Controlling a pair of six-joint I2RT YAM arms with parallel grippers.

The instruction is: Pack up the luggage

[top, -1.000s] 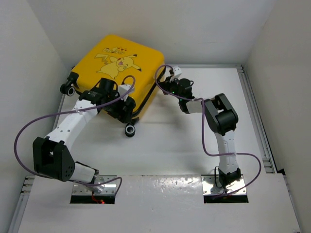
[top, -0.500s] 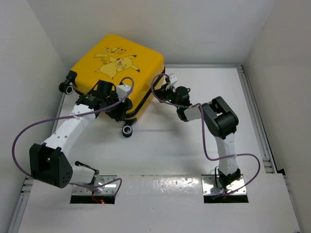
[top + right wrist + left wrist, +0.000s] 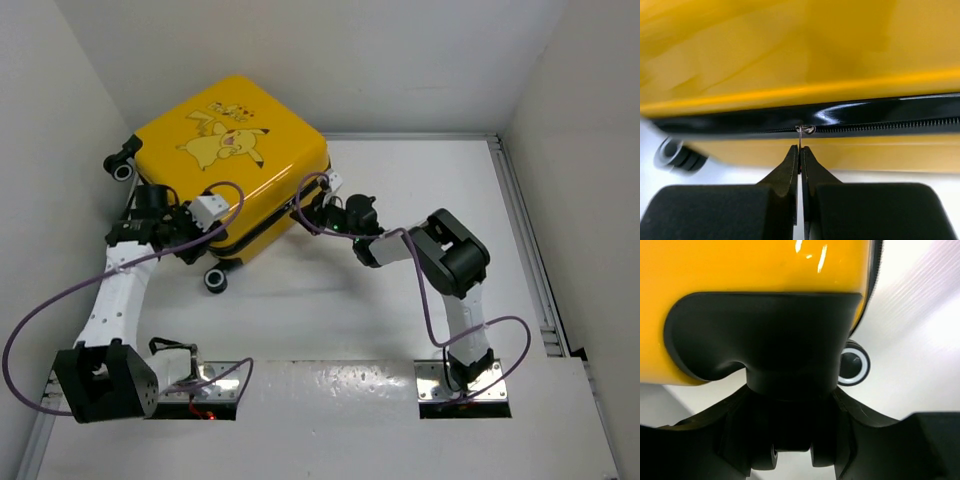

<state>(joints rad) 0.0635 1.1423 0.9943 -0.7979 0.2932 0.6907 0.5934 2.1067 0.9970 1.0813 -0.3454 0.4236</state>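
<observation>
Seen from above, the large glossy yellow hard-shell luggage [image 3: 240, 165] with a cartoon print lies closed at the far left of the white desk [image 3: 400, 290]. Its print side is up, it is turned at an angle, and it is close to the left wall. The left pincer [image 3: 200, 252] is at the near corner of the luggage. The right pincer [image 3: 308, 207] touches the right side edge of the luggage.

Next, the left wrist view shows the yellow shell filling the top. Below it is a black corner housing [image 3: 765, 330], and a thick black stem goes down from it. The two black fingers [image 3: 700, 440] of the left pincer stand partly apart, one on each side of this stem, and they press on it. A ringed wheel [image 3: 855, 366], black with a white rim, shows just right of the housing.

Finally, in the right wrist view, a black zipper band [image 3: 880, 117] runs across the yellow side. The right pincer's tips are pressed together on the thin metal zipper pull [image 3: 800, 136], which hangs from the slider. A blurred wheel [image 3: 677, 155] shows at the lower left.
</observation>
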